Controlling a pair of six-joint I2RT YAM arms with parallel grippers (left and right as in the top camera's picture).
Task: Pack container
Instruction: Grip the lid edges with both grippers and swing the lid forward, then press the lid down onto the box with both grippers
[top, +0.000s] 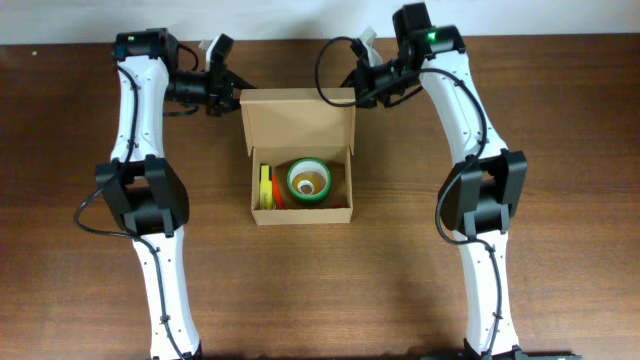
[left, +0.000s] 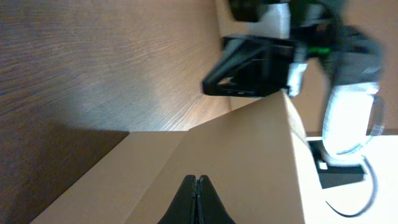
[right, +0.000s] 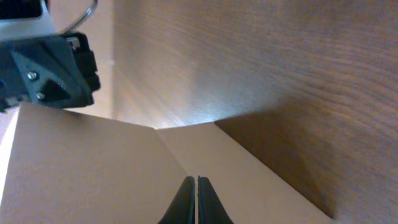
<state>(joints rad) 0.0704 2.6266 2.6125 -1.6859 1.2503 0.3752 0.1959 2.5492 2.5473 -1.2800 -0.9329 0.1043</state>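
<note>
The container (top: 300, 214) is a tan cardboard box in the middle of the table, open, with its flap lid (top: 298, 118) standing up at the back. Inside are a green tape roll (top: 309, 180) and yellow and red items (top: 266, 187) along the left wall. My left gripper (top: 233, 100) is shut at the lid's back left corner; in the left wrist view its tips (left: 196, 179) rest against the cardboard (left: 249, 149). My right gripper (top: 357, 93) is shut at the back right corner; its tips (right: 197, 179) lie against the cardboard (right: 93, 162).
The wooden table (top: 520, 150) runs to a white edge at the back. Each wrist view shows the other gripper across the lid: the right one (left: 249, 65) and the left one (right: 50, 71).
</note>
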